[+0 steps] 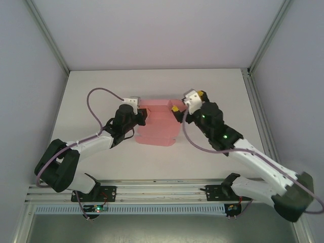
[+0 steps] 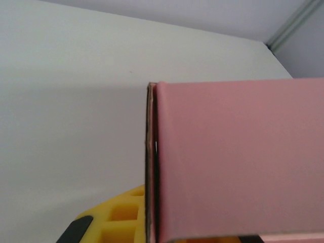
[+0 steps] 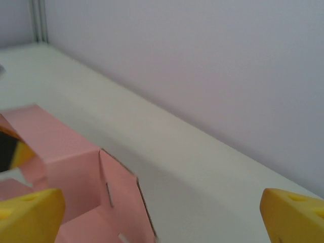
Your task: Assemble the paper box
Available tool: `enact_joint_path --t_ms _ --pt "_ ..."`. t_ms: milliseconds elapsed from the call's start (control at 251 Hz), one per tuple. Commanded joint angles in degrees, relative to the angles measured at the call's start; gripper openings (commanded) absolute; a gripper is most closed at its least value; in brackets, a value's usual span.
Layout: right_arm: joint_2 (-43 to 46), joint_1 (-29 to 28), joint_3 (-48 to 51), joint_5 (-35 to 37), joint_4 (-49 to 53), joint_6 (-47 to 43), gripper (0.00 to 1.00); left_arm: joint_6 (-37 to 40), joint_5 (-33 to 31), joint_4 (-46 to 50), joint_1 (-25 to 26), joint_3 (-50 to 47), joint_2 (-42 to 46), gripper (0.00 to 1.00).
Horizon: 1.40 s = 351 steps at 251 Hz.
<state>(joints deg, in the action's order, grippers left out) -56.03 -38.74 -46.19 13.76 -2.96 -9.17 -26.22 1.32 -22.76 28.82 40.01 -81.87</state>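
Yellow waffle-moulded fingers point(image 2: 116, 217) of the left gripper point(image 1: 137, 112) pinch the left wall of the thin pink paper box point(image 1: 159, 124). It sits half-folded mid-table point(image 1: 91, 91), raised far wall running left-right. The right gripper point(image 3: 162, 223) gapes wide beside its right corner.

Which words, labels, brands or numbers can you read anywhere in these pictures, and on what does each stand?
No text can be read.
The paper box is plain pink card, unprinted.
Any marking on the small circuit board is too small to read.
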Motion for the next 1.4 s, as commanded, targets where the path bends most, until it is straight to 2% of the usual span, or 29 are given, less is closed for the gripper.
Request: enact_joint_path --t_ms 0,60,156,223,323,499,678,882,1157,1253,1397 --pt "6.98 1.84 5.38 -0.93 0.61 14.09 0.98 -6.56 -4.68 -3.33 -1.74 0.91 0.13 0.0" --pt "10.65 4.93 8.34 -1.54 1.14 22.92 0.98 -6.69 -4.59 -4.11 -1.76 0.84 0.43 0.0" --pt "13.05 10.59 12.35 -9.72 0.5 36.46 0.88 -8.18 -6.42 -4.13 -1.75 0.79 1.04 0.0" --pt "12.1 12.33 13.47 -12.28 0.32 42.01 0.81 -9.16 -7.69 -4.8 -1.75 0.37 1.46 0.0" --pt "7.73 12.37 14.1 -14.55 -4.08 42.72 0.81 -10.01 -6.73 -6.18 -1.68 0.02 1.65 0.0" --pt "-2.3 15.41 9.89 -14.55 -3.54 42.18 0.82 -11.13 -2.24 -7.05 -1.7 0.17 2.38 0.0" --pt "-8.66 20.9 9.63 -24.26 -11.24 42.65 0.84 -11.26 -0.92 -8.34 -1.75 -0.81 3.84 0.0" --pt "-12.67 20.99 7.59 -35.39 -19.46 40.59 0.88 -10.69 2.07 -7.55 -1.71 0.26 2.96 0.0" --pt "-15.17 20.7 6.84 -42.06 -25.31 42.22 0.89 -10.61 3.54 -7.32 -1.68 0.97 1.11 0.0" --pt "-16.62 19.7 7.2 -41.29 -25.18 41.56 0.89 -10.57 4.75 -8.39 -1.61 1.08 0.71 0.0" --pt "-18.56 18.97 8.38 -34.28 -24.59 40.82 0.89 -10.63 6.31 -10.0 -1.74 0.79 0.83 0.0"
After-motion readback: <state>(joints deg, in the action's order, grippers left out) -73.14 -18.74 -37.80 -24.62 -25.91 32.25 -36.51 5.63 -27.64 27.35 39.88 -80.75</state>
